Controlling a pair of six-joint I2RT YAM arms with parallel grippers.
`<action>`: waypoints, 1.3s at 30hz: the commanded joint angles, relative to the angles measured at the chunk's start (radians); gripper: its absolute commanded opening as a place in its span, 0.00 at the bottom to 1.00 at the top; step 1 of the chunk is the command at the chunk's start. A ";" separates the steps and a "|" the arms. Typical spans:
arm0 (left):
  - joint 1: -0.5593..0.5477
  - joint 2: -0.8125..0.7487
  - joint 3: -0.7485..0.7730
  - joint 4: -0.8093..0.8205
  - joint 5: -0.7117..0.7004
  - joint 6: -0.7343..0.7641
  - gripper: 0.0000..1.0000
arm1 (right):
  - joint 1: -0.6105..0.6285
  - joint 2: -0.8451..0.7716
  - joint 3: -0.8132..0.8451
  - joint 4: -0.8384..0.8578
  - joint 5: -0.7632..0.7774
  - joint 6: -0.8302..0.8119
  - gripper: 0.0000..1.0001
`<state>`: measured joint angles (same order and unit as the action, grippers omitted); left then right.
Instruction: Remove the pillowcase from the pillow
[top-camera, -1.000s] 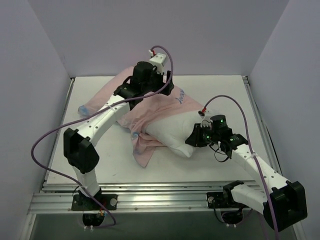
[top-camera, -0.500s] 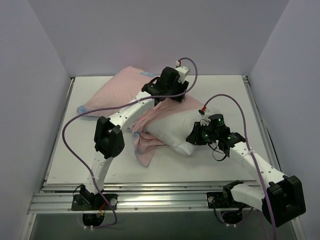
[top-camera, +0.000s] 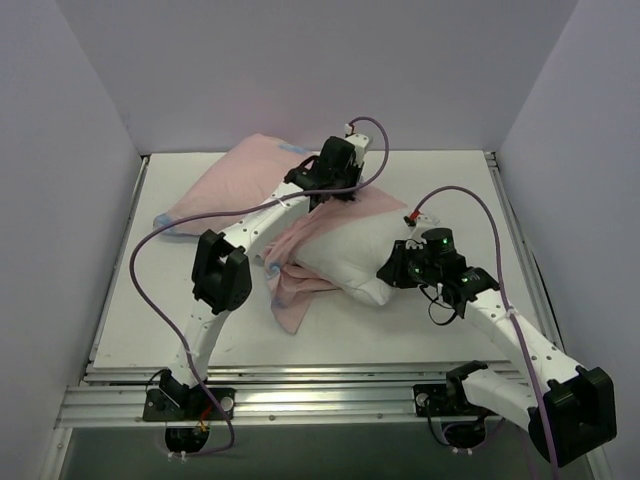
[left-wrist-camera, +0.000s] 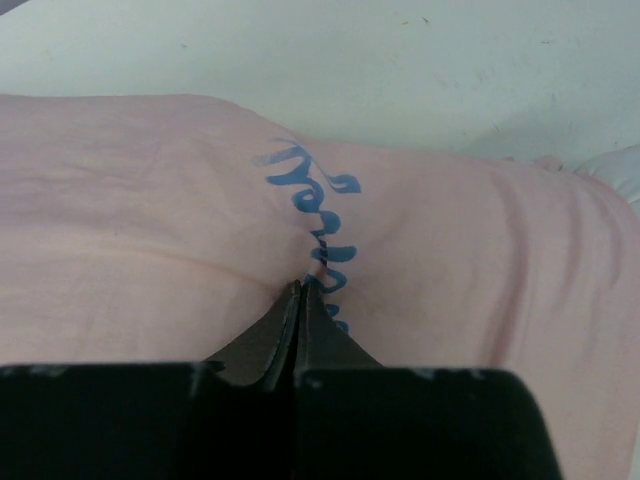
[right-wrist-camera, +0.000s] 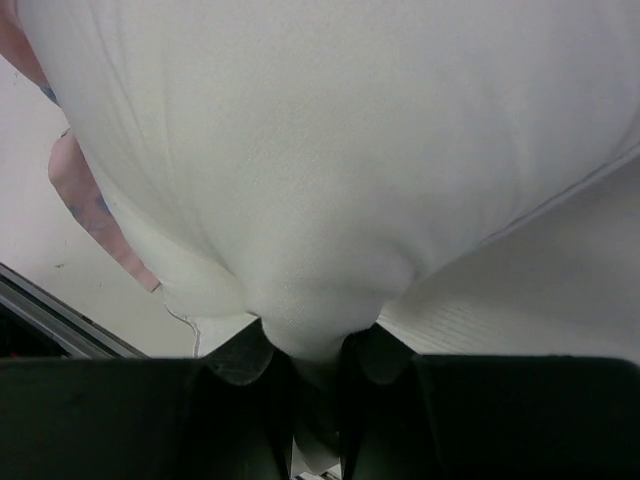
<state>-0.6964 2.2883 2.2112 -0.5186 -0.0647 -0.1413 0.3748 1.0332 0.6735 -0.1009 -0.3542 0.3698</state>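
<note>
Upper centre of the top view, the left fingers (left-wrist-camera: 300, 305) pinch the pink pillowcase (top-camera: 232, 182). Centre right, the right fingers (right-wrist-camera: 262, 365) clench a corner of the white pillow (top-camera: 345, 255) on the table (top-camera: 400, 335).

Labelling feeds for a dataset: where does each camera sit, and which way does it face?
Top external: high behind the bases, looking down on the white table; both arms show.
Left wrist: on the left arm, facing its shut left gripper pinching the thin pink fabric pillowcase.
Right wrist: on the right arm, facing its right gripper clamping the puffy white pillow.
Shared: top external also shows both grips.
</note>
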 joint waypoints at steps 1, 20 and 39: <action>0.063 -0.033 -0.030 -0.020 -0.069 -0.018 0.02 | 0.001 -0.041 0.040 -0.074 0.079 0.006 0.00; 0.439 -0.191 -0.213 -0.095 -0.379 -0.156 0.02 | -0.010 -0.232 0.101 -0.249 0.262 0.109 0.00; 0.325 -0.033 0.116 -0.055 -0.155 -0.038 0.02 | 0.013 -0.153 0.136 -0.180 0.027 0.058 0.20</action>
<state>-0.3538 2.2658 2.2673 -0.7193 -0.2165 -0.2493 0.3763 0.8616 0.7391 -0.2726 -0.3027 0.4774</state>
